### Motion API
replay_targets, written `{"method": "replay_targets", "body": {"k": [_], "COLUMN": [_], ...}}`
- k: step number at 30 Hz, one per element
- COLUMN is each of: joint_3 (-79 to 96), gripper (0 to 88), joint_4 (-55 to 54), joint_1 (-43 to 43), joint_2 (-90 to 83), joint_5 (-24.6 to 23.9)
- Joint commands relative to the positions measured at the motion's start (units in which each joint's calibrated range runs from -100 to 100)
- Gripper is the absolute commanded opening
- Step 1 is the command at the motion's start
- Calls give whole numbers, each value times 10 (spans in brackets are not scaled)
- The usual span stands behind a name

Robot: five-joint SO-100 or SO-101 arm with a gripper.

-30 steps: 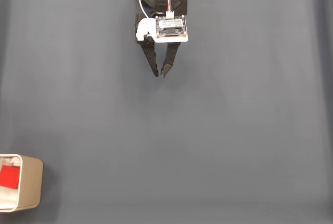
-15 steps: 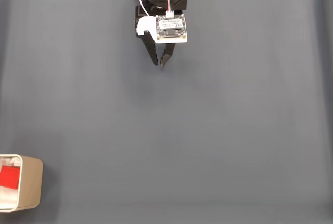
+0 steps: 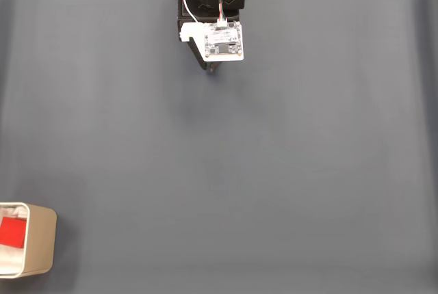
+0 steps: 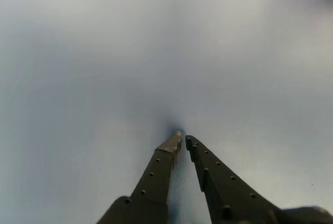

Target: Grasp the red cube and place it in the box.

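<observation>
At the lower left corner of the fixed view I see the red cube (image 3: 11,232) lying inside the box (image 3: 41,241), its edges square to the box walls. I can read no writing anywhere. Far off at the top, my claw (image 4: 181,140) has its tips nearly together, empty, above the grey surface (image 3: 274,171).

The red cube (image 3: 11,232) is a small, bright red, plain-faced block. It lies inside the box (image 3: 41,241), against the white interior, cut partly by the fixed view's left edge. The box is a small beige container with thin walls and rounded corners, open on top, resting flat on the grey surface at about eight o'clock in the fixed view, in the bottom corner.
</observation>
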Motion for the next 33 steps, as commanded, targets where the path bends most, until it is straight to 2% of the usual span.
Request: {"method": "replay_targets", "body": {"k": [1, 33], "joint_3": [8, 8], "gripper": [0, 2], "joint_4": [13, 72], "joint_1": [-1, 10], "joint_2": [-6, -6], "joint_5": [-3, -19]}}
